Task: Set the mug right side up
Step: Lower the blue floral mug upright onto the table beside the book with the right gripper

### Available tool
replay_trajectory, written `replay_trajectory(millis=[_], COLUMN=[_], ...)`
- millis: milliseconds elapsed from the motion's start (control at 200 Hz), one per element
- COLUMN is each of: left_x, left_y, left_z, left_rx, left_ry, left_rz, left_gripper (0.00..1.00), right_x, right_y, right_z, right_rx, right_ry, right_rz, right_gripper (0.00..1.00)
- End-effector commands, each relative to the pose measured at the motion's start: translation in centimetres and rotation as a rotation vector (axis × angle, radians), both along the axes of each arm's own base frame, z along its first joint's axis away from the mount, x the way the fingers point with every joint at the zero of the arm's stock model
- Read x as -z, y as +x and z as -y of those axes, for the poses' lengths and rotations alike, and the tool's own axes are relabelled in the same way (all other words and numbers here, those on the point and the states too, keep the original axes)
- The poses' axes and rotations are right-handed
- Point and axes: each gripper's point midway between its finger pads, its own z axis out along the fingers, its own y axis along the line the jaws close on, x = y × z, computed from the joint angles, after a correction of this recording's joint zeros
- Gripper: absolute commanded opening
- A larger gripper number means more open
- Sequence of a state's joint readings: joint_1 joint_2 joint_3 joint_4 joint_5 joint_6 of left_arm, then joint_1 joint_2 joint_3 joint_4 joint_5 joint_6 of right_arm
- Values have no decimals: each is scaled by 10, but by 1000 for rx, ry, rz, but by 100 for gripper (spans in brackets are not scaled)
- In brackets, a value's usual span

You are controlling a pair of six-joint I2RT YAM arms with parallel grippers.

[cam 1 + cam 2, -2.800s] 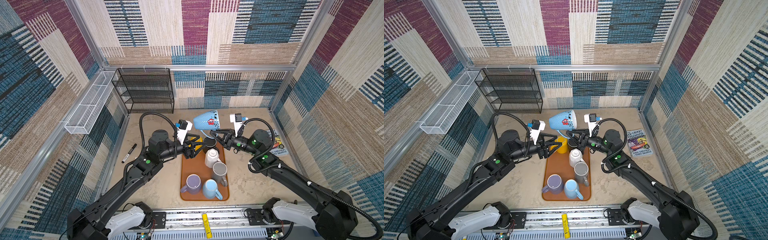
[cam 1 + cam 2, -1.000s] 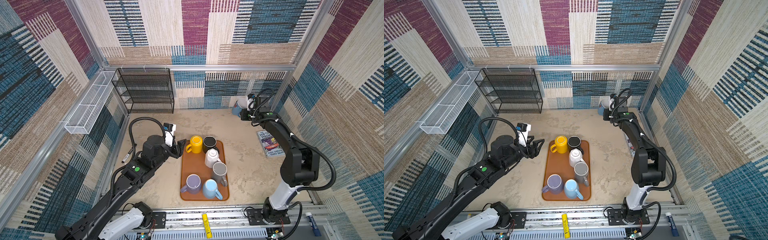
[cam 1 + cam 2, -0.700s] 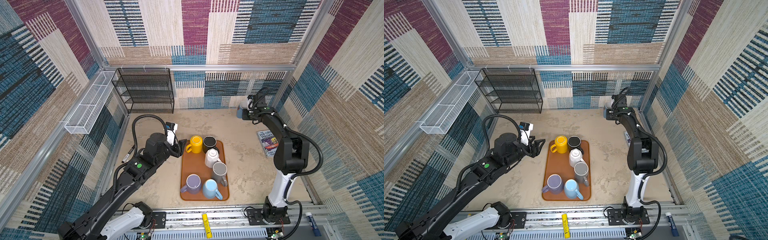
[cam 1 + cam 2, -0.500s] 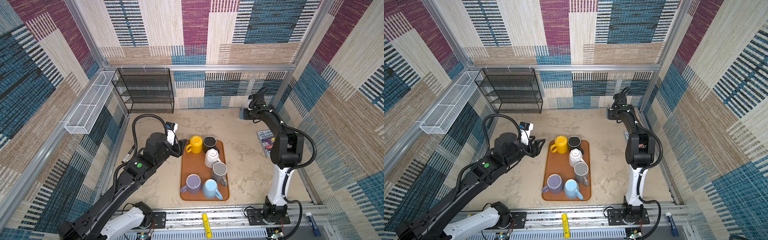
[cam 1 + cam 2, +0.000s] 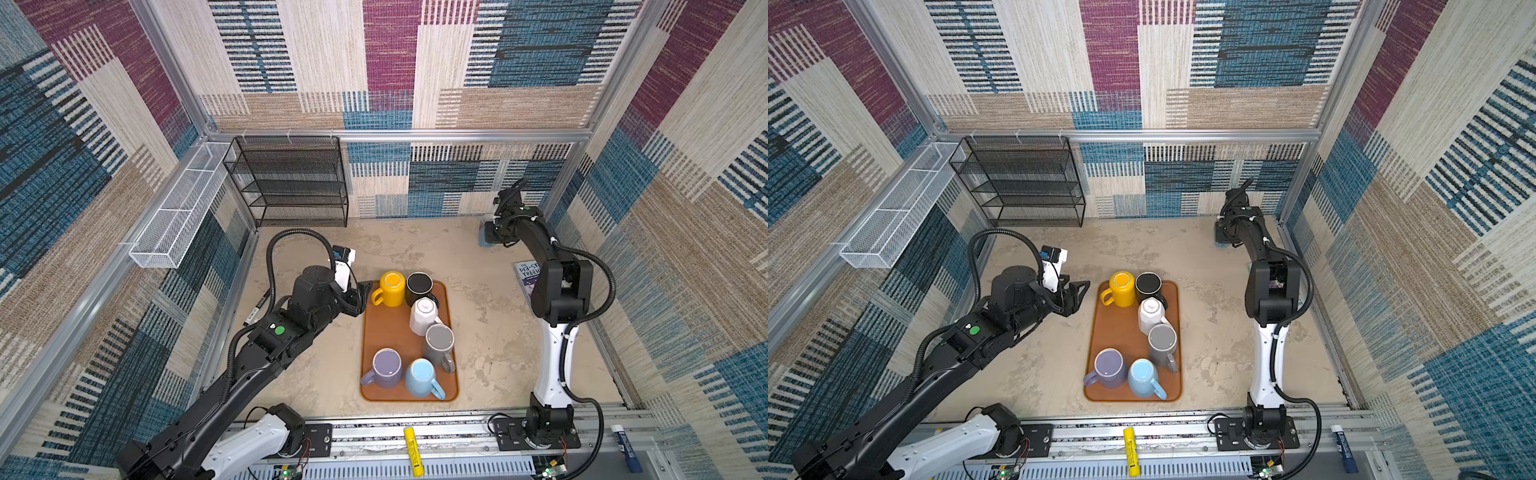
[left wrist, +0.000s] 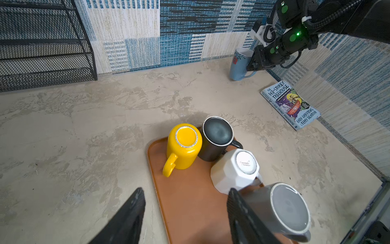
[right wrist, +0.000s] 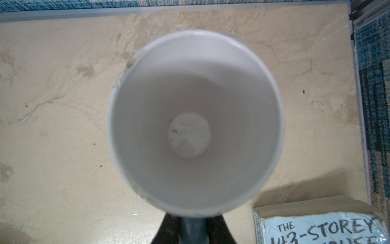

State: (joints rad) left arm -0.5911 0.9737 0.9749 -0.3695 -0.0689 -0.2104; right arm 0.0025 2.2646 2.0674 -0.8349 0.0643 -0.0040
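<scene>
Only via right wrist: mug (image 7: 195,126) interior.

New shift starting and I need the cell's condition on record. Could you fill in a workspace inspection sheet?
Surface: mottled beige table; no spill seen.
Job's things: flowered blue mug upright, mouth up, in the far right corner.
Clutter: tray carrying yellow mug, black mug, white mug, grey mug, purple mug, pale blue mug, all bottom up; book by the right wall; black marker by the left wall.
Grippers: right pincer shut on the flowered blue mug's handle; left pincer open, empty, beside the yellow mug.
Cables: black hoses loop over both arms, clear of the mugs.
Surroundings: black wire rack at the back wall; white mesh basket on the left wall.
</scene>
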Motion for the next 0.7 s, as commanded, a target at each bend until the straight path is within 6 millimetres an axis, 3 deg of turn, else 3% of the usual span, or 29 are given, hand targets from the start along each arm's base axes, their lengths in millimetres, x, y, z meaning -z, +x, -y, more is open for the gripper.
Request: replay_trajectory(millis=[0, 466, 696], left_x=[-1, 2, 2], left_y=[4, 4, 5], left_z=[-3, -6, -8], left_rx=[-25, -41, -56], left_ry=[-6, 5, -1], left_rz=[17, 7, 7], left_gripper=[64, 68, 67], right_x=[-5, 11, 7], right_y=[6, -6, -11], right_z=[6, 8, 8], right_rx=[15, 11, 9], right_ry=[-34, -50, -47], right_rz=[31, 10, 24], right_gripper=[0, 0, 0])
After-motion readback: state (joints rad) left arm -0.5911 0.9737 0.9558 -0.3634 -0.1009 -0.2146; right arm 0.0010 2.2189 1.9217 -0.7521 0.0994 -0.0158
